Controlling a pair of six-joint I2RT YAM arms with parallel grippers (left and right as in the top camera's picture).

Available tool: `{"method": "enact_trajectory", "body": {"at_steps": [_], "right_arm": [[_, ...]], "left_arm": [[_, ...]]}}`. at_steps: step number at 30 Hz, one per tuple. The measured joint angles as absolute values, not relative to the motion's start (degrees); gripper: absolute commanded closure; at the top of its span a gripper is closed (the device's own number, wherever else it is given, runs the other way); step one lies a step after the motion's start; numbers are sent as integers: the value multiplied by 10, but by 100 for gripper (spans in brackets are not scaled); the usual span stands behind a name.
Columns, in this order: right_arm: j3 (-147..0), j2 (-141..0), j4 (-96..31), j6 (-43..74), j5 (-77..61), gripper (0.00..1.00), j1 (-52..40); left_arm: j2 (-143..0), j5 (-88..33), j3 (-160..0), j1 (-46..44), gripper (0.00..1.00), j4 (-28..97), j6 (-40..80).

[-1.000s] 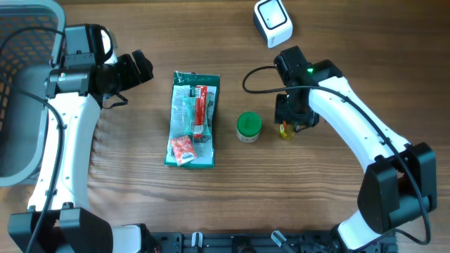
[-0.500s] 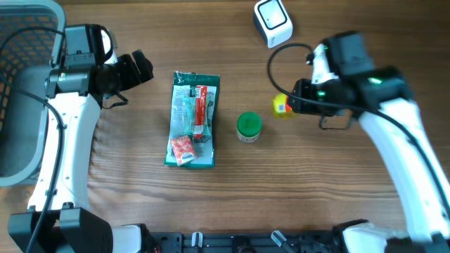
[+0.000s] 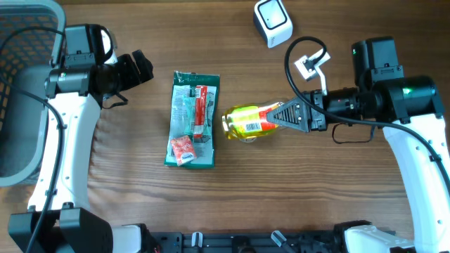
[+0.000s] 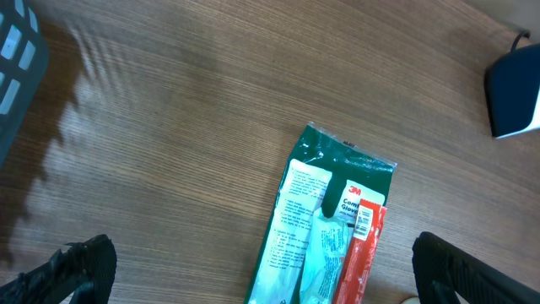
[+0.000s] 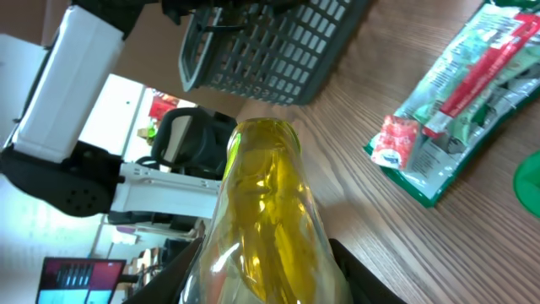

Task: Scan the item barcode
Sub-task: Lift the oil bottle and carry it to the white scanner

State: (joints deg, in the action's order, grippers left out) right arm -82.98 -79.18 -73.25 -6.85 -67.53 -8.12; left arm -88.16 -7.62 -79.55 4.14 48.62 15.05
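Note:
A yellow bottle (image 3: 247, 121) with a printed label lies level in the air, its base pointing left, over the middle of the table. My right gripper (image 3: 283, 116) is shut on its neck end. In the right wrist view the bottle (image 5: 268, 194) fills the space between both fingers (image 5: 181, 270). The white scanner (image 3: 272, 21) stands at the far edge, apart from the bottle. My left gripper (image 3: 144, 68) hangs open at the left, beside the far end of a green packet (image 4: 329, 228), with nothing between its fingers (image 4: 72, 270).
The green packet (image 3: 193, 119) with a red tube and a small red sachet lies left of the bottle. A green lid (image 5: 530, 177) sits on the table below the bottle. A grey basket (image 3: 21, 84) stands at the far left. A cable loops near the right wrist.
The right gripper has closed on the yellow bottle, lifted it off the table and moved slightly left, tipping it level over the green-lidded jar. The left arm has not moved.

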Motion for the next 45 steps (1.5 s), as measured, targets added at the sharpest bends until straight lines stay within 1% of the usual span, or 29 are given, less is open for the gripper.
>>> {"method": "enact_trajectory", "body": {"at_steps": [4, 7, 14, 19, 20, 22, 23, 25, 29, 31, 33, 35, 39, 40, 45], "right_arm": [[-830, -792, -733, -75, -671, 75, -81], [-830, -792, -733, -73, -629, 75, -81], [-830, -795, -727, 7, -407, 76, -81], [-830, -811, -694, 88, -246, 75, -80], [-830, -811, -694, 97, -225, 77, -80], [-830, -812, -696, 109, -191, 83, -80], [-833, -812, -701, 113, -176, 83, -80], [-859, -817, -728, 118, -147, 83, -80], [-1020, -843, -784, 121, -80, 83, -80], [-1087, -860, -779, 115, -52, 83, -81], [-1121, -875, -755, 111, -16, 79, -84], [-1126, -901, -712, 103, 17, 80, -94], [-1126, -972, -639, 65, 65, 84, -130], [-1126, -1007, -625, 57, 93, 83, -147], [-1126, -1096, -519, -12, 215, 82, -193]], "left_arm": [[-882, -76, -795, 41, 0, 486, 151], [-882, -76, -795, 41, 0, 486, 151], [-882, -76, -795, 41, 0, 486, 151], [-882, -76, -795, 41, 0, 486, 151], [-882, -76, -795, 41, 0, 486, 151], [-882, -76, -795, 41, 0, 486, 151], [-882, -76, -795, 41, 0, 486, 151], [-882, -76, -795, 41, 0, 486, 151], [-882, -76, -795, 41, 0, 486, 151], [-882, -76, -795, 41, 0, 486, 151], [-882, -76, -795, 41, 0, 486, 151], [-882, -76, -795, 41, 0, 486, 151], [-882, -76, -795, 41, 0, 486, 151], [-882, -76, -795, 41, 0, 486, 151], [-882, -76, -795, 41, 0, 486, 151]]}}
